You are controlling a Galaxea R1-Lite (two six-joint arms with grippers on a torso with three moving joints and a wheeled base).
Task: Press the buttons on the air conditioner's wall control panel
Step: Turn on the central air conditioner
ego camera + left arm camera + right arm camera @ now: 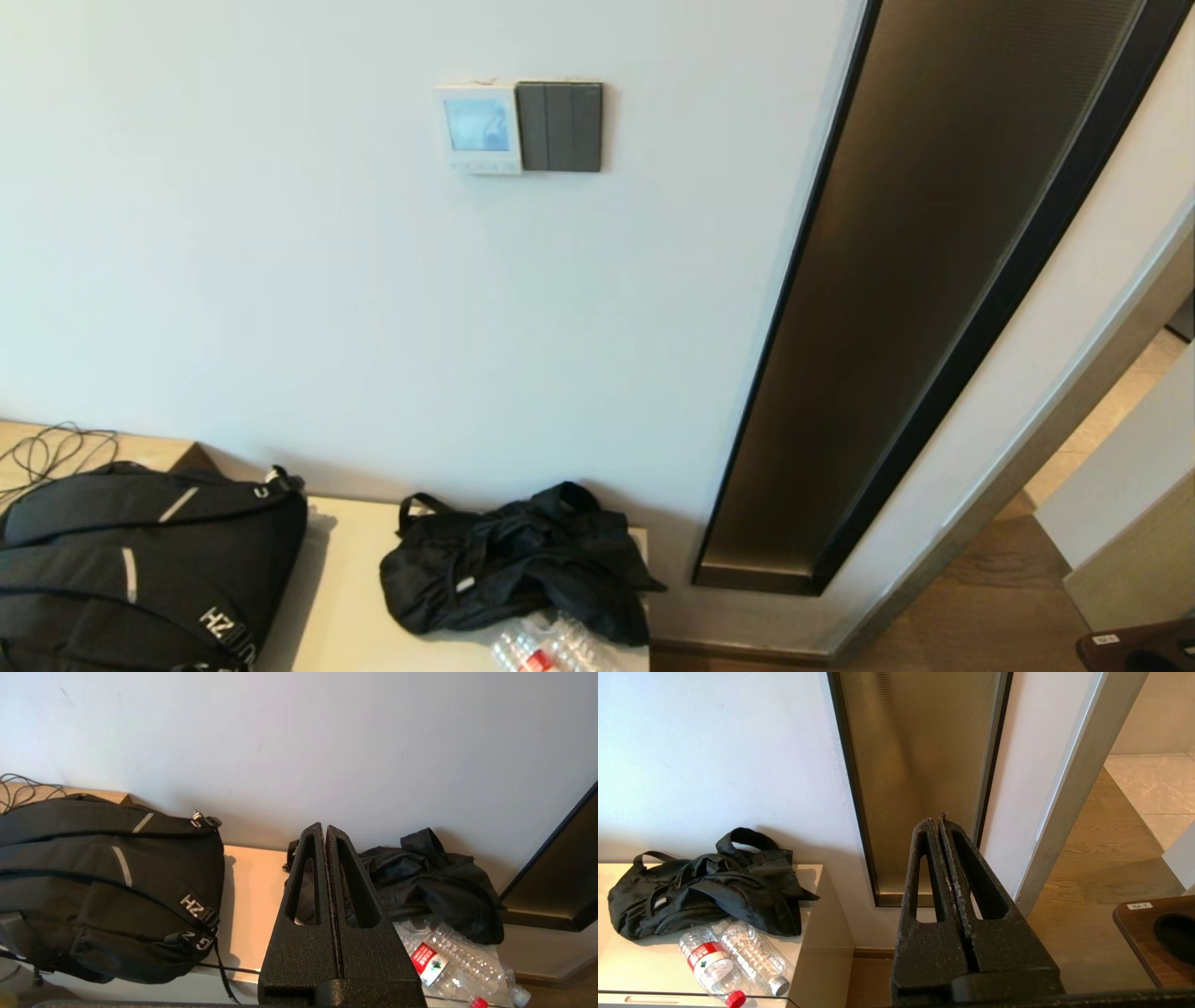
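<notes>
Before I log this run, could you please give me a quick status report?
Left end effector and right end effector shut, both low, away from the wall. Control panel and its buttons untouched. Nothing blocking the panel.

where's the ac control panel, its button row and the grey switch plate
control panel (477, 127), head view, on its blue screen
buttons (480, 166), head view, middle of the bottom strip
switch plate (559, 127), head view, on its middle rocker

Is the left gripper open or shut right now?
Shut: the left gripper's fingers are pressed together, nothing between them.
</notes>
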